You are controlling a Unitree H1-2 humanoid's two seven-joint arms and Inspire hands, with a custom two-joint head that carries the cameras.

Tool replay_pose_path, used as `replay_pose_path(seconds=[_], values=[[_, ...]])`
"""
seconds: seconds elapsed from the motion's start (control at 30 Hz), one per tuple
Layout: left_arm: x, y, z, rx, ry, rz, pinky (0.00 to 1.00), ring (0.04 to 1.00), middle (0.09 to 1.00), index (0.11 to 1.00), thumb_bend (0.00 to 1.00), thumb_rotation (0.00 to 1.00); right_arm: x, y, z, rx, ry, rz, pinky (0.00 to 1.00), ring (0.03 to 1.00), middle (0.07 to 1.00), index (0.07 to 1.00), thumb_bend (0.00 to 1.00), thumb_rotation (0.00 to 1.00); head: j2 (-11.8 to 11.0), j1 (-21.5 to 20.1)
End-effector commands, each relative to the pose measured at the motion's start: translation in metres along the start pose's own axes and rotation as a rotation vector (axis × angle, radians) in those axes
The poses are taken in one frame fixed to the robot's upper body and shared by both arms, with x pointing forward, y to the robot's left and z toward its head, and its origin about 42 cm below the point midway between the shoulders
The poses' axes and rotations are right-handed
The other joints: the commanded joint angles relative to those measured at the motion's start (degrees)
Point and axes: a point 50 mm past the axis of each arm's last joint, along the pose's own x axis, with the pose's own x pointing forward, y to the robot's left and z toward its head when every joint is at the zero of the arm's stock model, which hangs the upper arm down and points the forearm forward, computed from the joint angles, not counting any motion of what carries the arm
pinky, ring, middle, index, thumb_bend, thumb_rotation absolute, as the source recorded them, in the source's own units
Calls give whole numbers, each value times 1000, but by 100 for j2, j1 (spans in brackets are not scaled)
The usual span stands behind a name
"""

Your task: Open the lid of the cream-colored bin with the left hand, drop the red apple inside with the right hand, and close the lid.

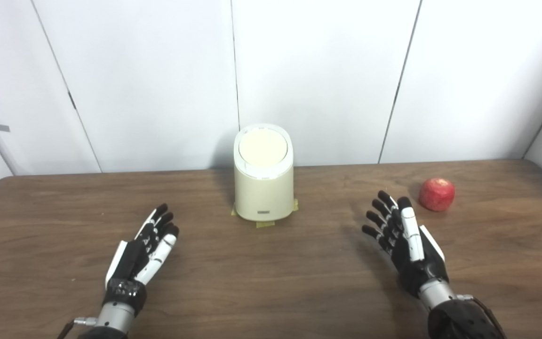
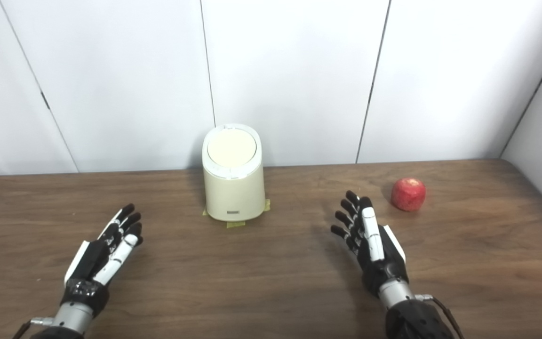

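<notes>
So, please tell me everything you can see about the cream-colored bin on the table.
The cream-colored bin stands upright at the far middle of the wooden table, close to the white wall. It looks like smooth plastic, rounded, with a white top ring around a round cream lid, which is shut. A small grey label sits low on its front. Yellowish tape pieces show at its base. Neither hand touches it.

Cream-colored bin (image 1: 263,188): upright at the far middle of the bench (image 1: 271,263), round lid (image 1: 263,147) shut flat on top, yellow tape under base. Red apple (image 1: 436,194): rests on bench, well right of bin, untouched.
</notes>
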Motion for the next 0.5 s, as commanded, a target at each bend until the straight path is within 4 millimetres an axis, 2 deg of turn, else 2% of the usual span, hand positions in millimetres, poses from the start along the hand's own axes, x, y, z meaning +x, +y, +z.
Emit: replay_pose_path(seconds=[0.0,0.23,0.3,0.4,0.47], values=[[12,4,27,23,-91,17,876,934,936,990,569,437,10,5,26,-9,-89,27,862,926,960,954,518,987,-11,-9],[15,5,29,39,-64,-6,861,931,946,1000,552,414,12,7,22,-25,-81,30,825,927,961,957,501,968,-83,3],[20,8,39,43,-74,-30,868,926,940,1000,544,416,12,8,21,-24,-82,32,809,927,962,958,501,960,-89,10],[31,16,63,58,-78,-94,936,941,965,1000,535,503,12,9,21,-25,-85,41,791,927,963,962,496,963,-89,11],[38,21,80,77,-90,-124,930,937,967,1000,551,530,12,10,21,-20,-86,44,795,926,963,965,493,960,-88,-10]])
